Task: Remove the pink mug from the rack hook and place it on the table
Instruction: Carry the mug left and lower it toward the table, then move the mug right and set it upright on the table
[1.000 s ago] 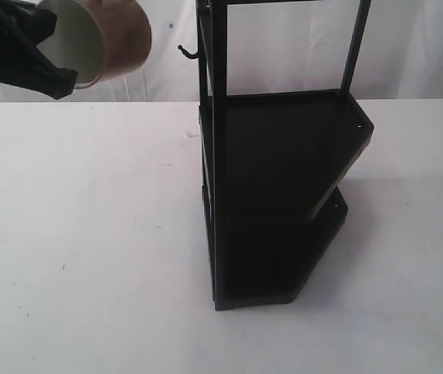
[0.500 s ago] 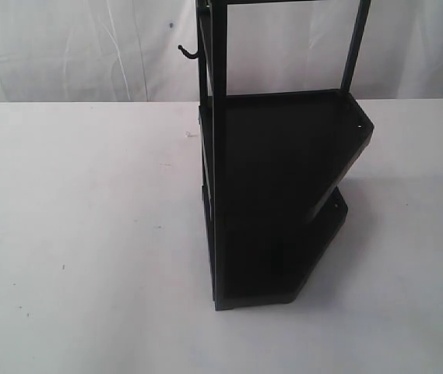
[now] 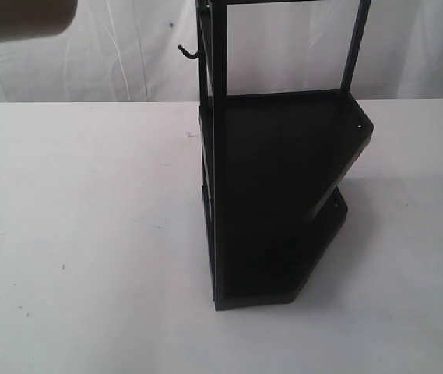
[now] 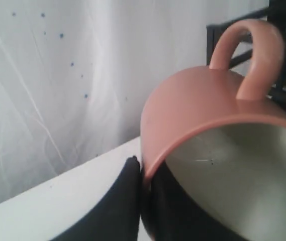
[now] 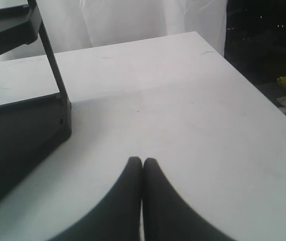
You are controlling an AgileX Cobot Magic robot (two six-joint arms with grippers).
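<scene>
our left gripper (image 4: 144, 168) clamps the pink mug (image 4: 198, 105) by its rim, one finger inside and one outside, which leaves the loop handle (image 4: 253, 55) free, a hold suited to slipping off the rack hook (image 3: 188, 51), which is bare. the mug hangs tipped on its side high on the left, clear of the rack (image 3: 275, 195) — we judge it needs righting before lowering. our right gripper (image 5: 142, 161), fingers together and empty, sits near the right edge, out of the way.
</scene>
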